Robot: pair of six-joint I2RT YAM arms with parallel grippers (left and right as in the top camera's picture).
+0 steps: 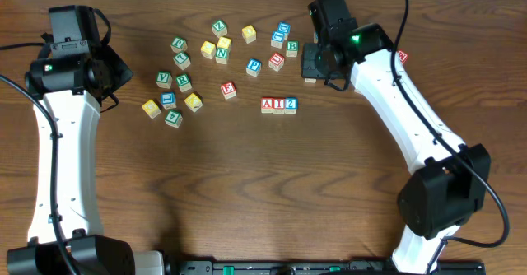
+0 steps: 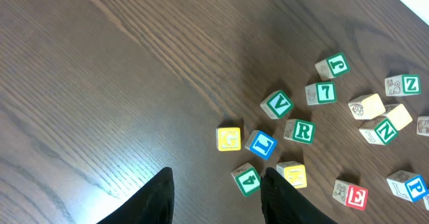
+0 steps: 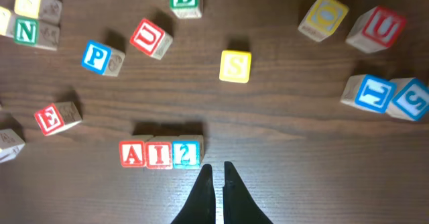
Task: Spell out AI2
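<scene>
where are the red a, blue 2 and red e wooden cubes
red A wooden cube (image 3: 132, 155), right wrist, lettered face
blue 2 wooden cube (image 3: 186, 155), right wrist, numbered face
red E wooden cube (image 3: 48, 119), right wrist, lettered face

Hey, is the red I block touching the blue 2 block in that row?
Touching. The right wrist view shows the I block and the 2 block flush side by side, with no gap visible between their faces.

Near half of table (image 1: 247, 193) bare: open passage. Far middle crowded by loose cubes (image 1: 222, 54); AI2 row (image 1: 279, 104) lines the cluster's near side.
</scene>
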